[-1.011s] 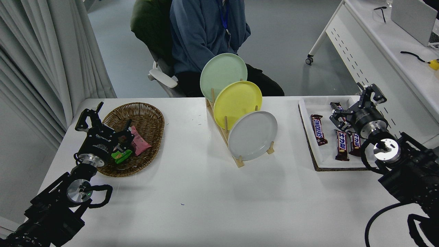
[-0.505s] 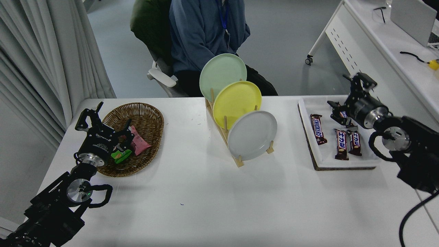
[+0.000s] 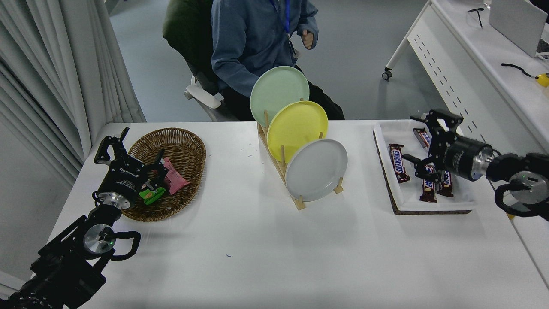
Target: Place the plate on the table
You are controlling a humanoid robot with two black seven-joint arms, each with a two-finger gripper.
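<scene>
Step in hand: approach. Right pincer [image 3: 422, 143] hangs wide and empty over the tray [image 3: 429, 205]; the plate [image 3: 316, 170] stands in the rack [image 3: 296, 195], well to its left. Left pincer [image 3: 128, 150] parked at the basket [image 3: 184, 141]. Next: reach left, grip the rim

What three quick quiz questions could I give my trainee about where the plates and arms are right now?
1. True or false: the grey plate stands upright in the wooden rack.
2. Which plate stands farthest back in the rack: A grey, B the yellow plate, C the pale green plate?
3. The right gripper hangs open over what?

Key
1. True; it is not yet on the table.
2. C.
3. The white tray of chocolate bars, well right of the rack. The left gripper is parked by the wicker basket.
</scene>
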